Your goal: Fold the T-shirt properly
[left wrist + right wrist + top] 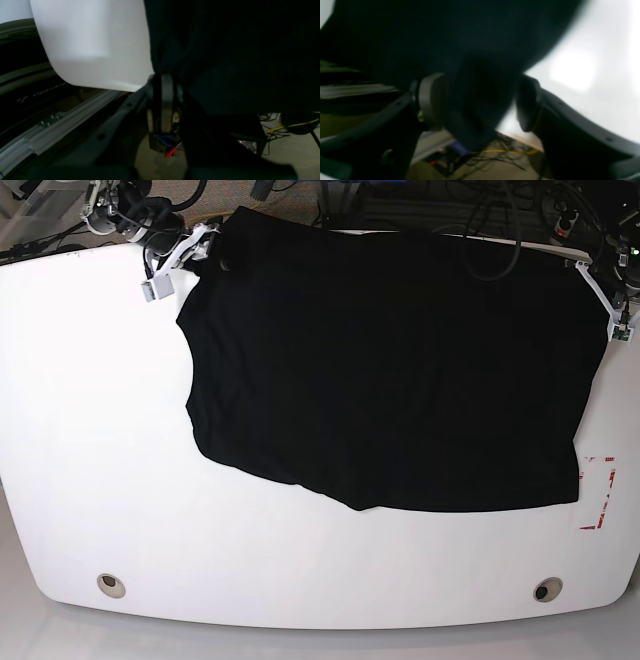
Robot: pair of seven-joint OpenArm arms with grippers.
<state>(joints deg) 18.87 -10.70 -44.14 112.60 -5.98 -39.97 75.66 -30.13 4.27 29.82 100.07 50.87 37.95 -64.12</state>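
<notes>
Left wrist view shows our left gripper clamped tight on a corner of the large black soft cloth T-shirt. Our right gripper stands wide, a fold of that cloth bunched between its fingers. Both sit at the far edge of the white rounded table, we judge to spread the shirt flat.
</notes>
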